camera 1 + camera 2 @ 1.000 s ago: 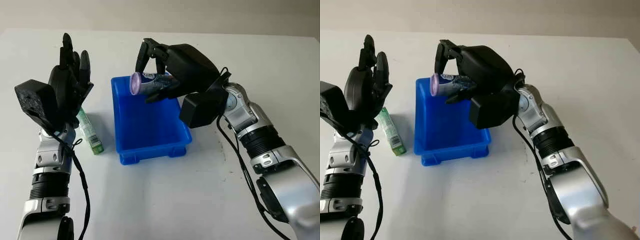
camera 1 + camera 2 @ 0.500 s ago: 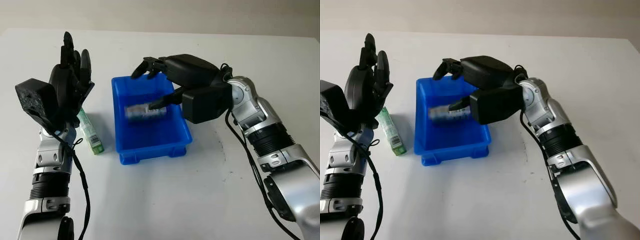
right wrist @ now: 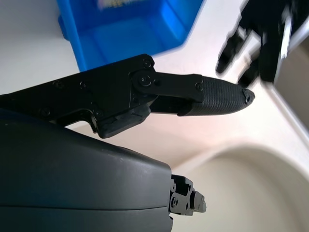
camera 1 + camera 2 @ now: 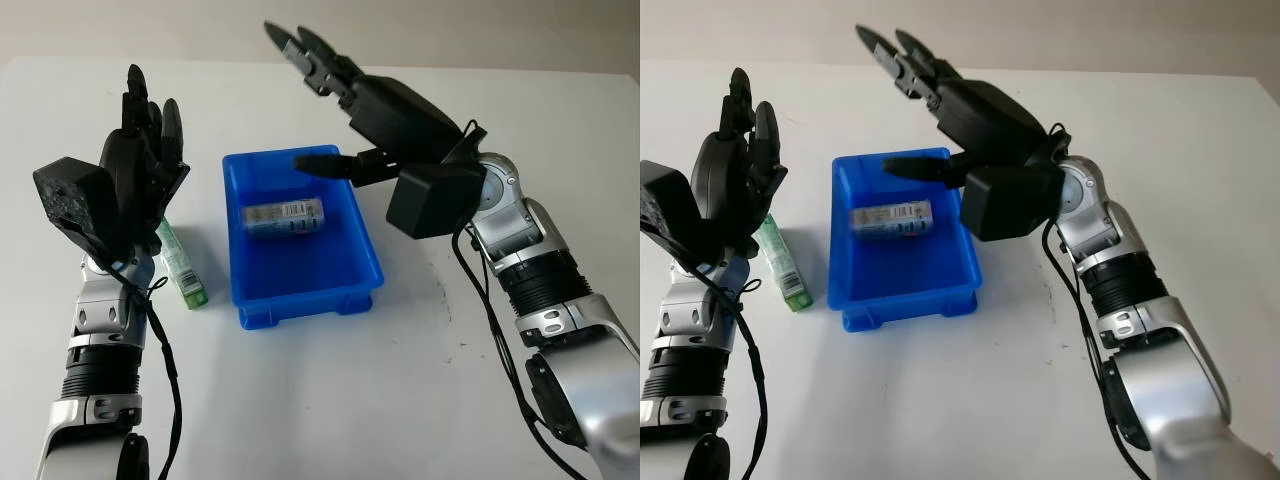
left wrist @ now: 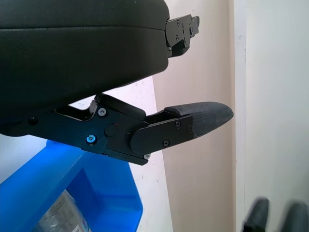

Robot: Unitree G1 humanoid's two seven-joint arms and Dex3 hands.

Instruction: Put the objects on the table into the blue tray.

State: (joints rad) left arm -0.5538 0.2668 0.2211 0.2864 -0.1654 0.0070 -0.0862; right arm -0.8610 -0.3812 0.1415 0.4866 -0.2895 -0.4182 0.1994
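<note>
A labelled can [image 4: 284, 216] lies on its side inside the blue tray [image 4: 352, 277] at the table's middle. My right hand [image 4: 345, 95] is open and raised above the tray's far right corner, holding nothing. A green carton [image 4: 180, 263] lies on the table just left of the tray. My left hand [image 4: 140, 150] is open and upright above the carton's far end, holding nothing. The tray's corner [image 5: 116, 203] and the can's end [image 5: 60, 217] appear in the left wrist view.
The white table [image 4: 330, 390] stretches in front of and to the right of the tray. A pale wall borders its far edge.
My right hand let go of the can, which dropped and settled in the tray. The hand then opened and rose up and back. The left hand held still.
</note>
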